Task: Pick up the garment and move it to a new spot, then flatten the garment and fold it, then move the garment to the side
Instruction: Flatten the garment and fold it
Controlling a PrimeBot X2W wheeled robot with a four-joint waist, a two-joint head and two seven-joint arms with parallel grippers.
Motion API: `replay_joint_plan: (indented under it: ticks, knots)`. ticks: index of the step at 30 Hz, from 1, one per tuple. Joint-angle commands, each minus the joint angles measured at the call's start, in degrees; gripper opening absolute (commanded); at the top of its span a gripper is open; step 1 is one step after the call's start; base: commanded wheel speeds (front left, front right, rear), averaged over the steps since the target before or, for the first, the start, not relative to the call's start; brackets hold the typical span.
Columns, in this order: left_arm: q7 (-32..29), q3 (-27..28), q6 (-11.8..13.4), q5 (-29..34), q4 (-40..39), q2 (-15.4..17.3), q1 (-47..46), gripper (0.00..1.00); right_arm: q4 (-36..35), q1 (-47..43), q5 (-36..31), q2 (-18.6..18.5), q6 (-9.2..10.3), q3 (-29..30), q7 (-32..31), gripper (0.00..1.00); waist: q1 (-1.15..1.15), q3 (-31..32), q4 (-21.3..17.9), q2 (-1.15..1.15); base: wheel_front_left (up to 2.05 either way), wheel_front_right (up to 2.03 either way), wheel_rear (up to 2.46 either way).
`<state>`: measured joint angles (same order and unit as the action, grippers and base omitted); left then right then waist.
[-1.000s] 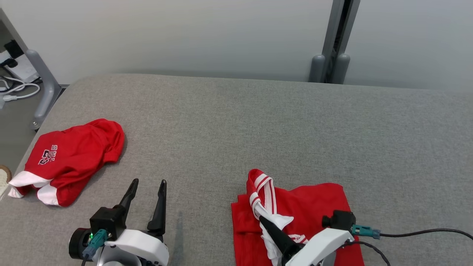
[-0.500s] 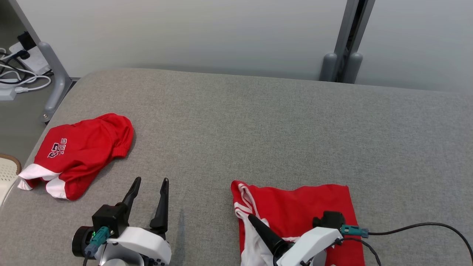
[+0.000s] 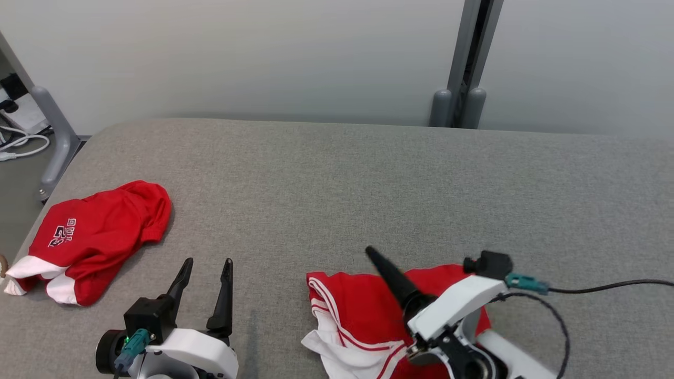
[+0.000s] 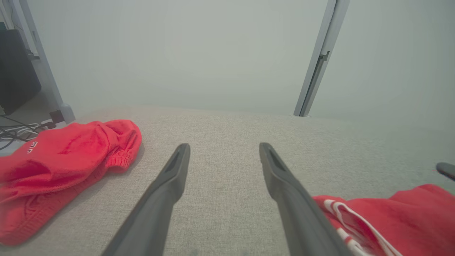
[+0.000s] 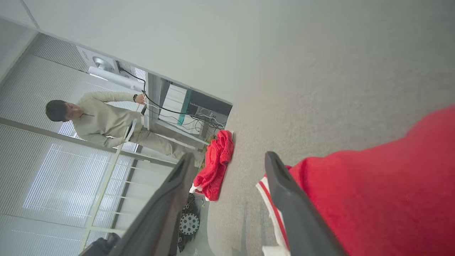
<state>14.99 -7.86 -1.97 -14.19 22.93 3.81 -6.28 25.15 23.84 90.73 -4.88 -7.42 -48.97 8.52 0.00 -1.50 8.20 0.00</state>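
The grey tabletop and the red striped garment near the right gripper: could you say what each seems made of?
Grey tabletop: woven fabric covering, matte, with a heathered weave and soft rounded edges, perhaps padded.
Red striped garment: soft knit, likely jersey-type, matte; it rumples limply, with white striped trim.

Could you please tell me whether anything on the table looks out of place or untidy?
The red garment with white striped trim lies bunched at the table's near edge, its trim rumpled rather than flat. A second red garment sits crumpled at the left side, its white hem at the very edge.
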Motion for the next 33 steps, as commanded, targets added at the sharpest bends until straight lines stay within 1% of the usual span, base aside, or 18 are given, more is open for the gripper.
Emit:
replay_joint_plan:
  ticks: [1,4,8,10,11,14,15,16,20,23,26,28,30,33]
  knots:
    - [0.24,0.46,-0.03,0.24,-0.26,0.21,0.36,1.0,-0.14,1.34,-1.29,-2.22,-0.12,1.19,1.62,1.0,0.0,0.48,-0.81,0.0,0.0,0.0,0.0]
    - [0.24,0.67,-0.05,0.49,-0.43,0.17,0.62,1.0,0.45,2.9,-3.95,-5.24,-0.12,3.08,3.63,1.0,0.0,0.89,-1.61,0.0,0.0,0.0,0.0]
    - [0.24,1.08,-0.11,0.67,-1.02,0.16,0.63,1.0,1.35,4.79,-11.4,-9.75,-0.12,5.4,5.86,1.0,0.0,1.2,-2.61,0.0,0.0,0.0,0.0]
    - [0.24,1.28,0.0,0.7,-1.41,0.15,0.71,1.0,2.13,5.78,-17.89,-12.15,-0.12,7.05,6.48,1.0,0.0,1.21,-3.12,0.0,0.0,0.0,0.0]
    - [0.24,1.42,-0.06,0.87,-1.77,0.14,0.66,1.0,2.29,6.02,-25.14,-13.61,-0.12,10.21,6.77,1.0,0.0,1.16,-3.47,0.0,0.0,0.0,0.0]
    - [0.24,1.83,-0.21,1.05,-2.58,0.16,0.78,1.0,0.11,3.26,-36.84,-14.19,-0.12,18.76,6.7,1.0,0.0,1.04,-4.01,0.0,0.0,0.0,0.0]
    - [0.24,1.83,-0.21,1.05,-2.58,0.16,0.78,1.0,0.11,3.26,-36.84,-14.19,-0.12,18.76,6.7,1.0,0.0,1.04,-4.01,0.0,0.0,0.0,0.0]
    - [0.24,1.99,-0.22,1.08,-2.79,0.14,0.82,1.0,-0.96,2.19,-41.33,-14.27,-0.12,21.54,6.7,1.0,0.0,0.97,-4.15,0.0,0.0,0.0,0.0]
    - [0.24,2.43,-0.34,1.2,-3.55,0.06,1.05,1.0,-6.68,-3.88,-57.32,-12.1,-0.12,31.59,6.73,1.0,0.0,0.75,-4.57,0.0,0.0,0.0,0.0]
    - [0.24,2.41,-0.5,1.49,-4.1,-0.09,1.23,1.0,-11.23,-9.45,-67.43,-9.48,-0.11,36.84,6.74,1.0,0.0,0.58,-4.76,0.0,0.0,0.0,0.0]
    - [0.24,2.27,-0.53,1.7,-4.62,-0.16,1.54,1.0,-14.2,-14.16,-72.38,-6.11,-0.11,40.52,6.74,1.0,0.0,0.38,-4.94,0.0,0.0,0.0,0.0]
    - [0.24,2.73,-0.05,1.84,-5.5,-0.3,2.07,1.0,-15.25,-16.62,-75.08,-4.65,-0.11,41.41,6.74,1.0,0.0,0.2,-5.15,0.0,0.0,0.0,0.0]
    - [0.24,3.2,0.38,1.77,-6.6,-0.47,2.68,1.0,-15.38,-18.85,-76.02,-2.95,-0.11,41.96,6.74,1.0,0.0,0.05,-5.31,0.0,0.0,0.0,0.0]
    - [0.24,3.25,0.52,1.86,-8.12,-0.65,3.4,1.0,-14.67,-20.71,-76.16,-1.82,-0.11,41.79,6.74,1.0,0.0,-0.18,-5.51,0.0,0.0,0.0,0.0]
